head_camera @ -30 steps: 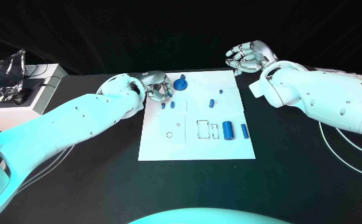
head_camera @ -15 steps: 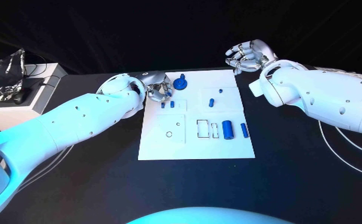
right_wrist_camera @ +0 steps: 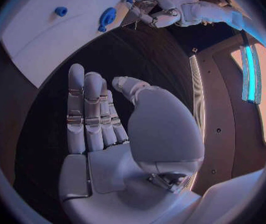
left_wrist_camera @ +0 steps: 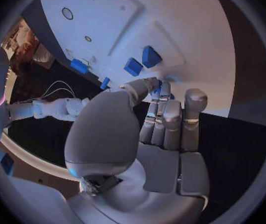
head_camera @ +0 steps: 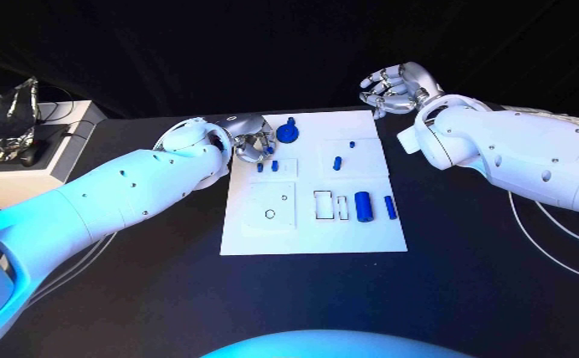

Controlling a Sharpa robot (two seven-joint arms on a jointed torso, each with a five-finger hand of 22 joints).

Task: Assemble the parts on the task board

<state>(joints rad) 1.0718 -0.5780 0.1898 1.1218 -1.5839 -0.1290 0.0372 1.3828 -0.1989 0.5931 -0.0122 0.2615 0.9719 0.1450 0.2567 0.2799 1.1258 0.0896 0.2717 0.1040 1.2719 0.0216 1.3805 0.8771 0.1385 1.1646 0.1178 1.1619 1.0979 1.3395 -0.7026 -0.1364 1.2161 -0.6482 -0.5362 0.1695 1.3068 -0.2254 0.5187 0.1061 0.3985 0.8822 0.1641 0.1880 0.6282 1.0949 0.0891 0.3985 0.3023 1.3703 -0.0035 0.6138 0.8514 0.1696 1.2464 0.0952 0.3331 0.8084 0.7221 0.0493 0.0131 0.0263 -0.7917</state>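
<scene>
The left robot hand [head_camera: 251,139] is lying at the far-left corner of the task board [head_camera: 314,237], and in the head view its own white wrist is covering most of its palm, so whether the fingertips are touching the round blue part [head_camera: 289,133] beside them cannot be told. In the left wrist view the thumb and fingers [left_wrist_camera: 170,119] are hiding the piece just beyond them; only a sliver of blue is showing. The small blue parts [head_camera: 340,162] on the board are too small to tell by shape. The right robot hand [head_camera: 392,89] is in plain sight in the head view.
</scene>
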